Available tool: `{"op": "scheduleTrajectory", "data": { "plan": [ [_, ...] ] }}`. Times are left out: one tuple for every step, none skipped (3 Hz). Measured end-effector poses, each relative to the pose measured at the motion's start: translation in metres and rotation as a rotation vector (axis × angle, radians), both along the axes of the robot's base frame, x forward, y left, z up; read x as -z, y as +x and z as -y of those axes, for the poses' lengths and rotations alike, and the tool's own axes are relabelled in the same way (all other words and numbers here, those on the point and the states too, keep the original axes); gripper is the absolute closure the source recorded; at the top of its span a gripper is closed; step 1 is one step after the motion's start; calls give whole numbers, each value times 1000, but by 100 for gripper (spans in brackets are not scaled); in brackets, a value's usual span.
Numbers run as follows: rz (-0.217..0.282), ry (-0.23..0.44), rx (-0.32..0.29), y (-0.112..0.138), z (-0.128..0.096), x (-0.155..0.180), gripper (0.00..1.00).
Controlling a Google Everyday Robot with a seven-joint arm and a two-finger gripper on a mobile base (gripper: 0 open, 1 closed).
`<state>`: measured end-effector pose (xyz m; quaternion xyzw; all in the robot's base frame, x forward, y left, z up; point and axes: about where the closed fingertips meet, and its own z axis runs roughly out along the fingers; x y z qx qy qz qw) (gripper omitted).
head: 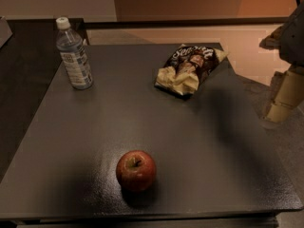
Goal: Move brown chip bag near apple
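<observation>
The brown chip bag [191, 69] lies flat on the far right part of the dark table [213, 146], its cream-yellow end toward me. The red apple [136, 170] stands upright near the table's front edge, a little left of centre, well apart from the bag. My gripper [281, 103] hangs at the right edge of the view, beyond the table's right side, right of the bag and holding nothing that I can see.
A clear plastic water bottle [74, 54] with a white cap stands upright at the table's far left. A dark counter [23, 70] lies to the left. The floor drops away past the table's right edge.
</observation>
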<state>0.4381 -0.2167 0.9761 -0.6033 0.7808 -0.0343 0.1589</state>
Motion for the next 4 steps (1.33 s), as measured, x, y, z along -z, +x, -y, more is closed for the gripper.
{"op": "scheduleTrajectory", "data": {
  "plan": [
    [0,0,0,0,0,0,0],
    [5,65,3,13,0,2,0],
    [16,132,13,33,0,7,0],
    [62,181,-20,60,-2,14,0]
  ]
}}
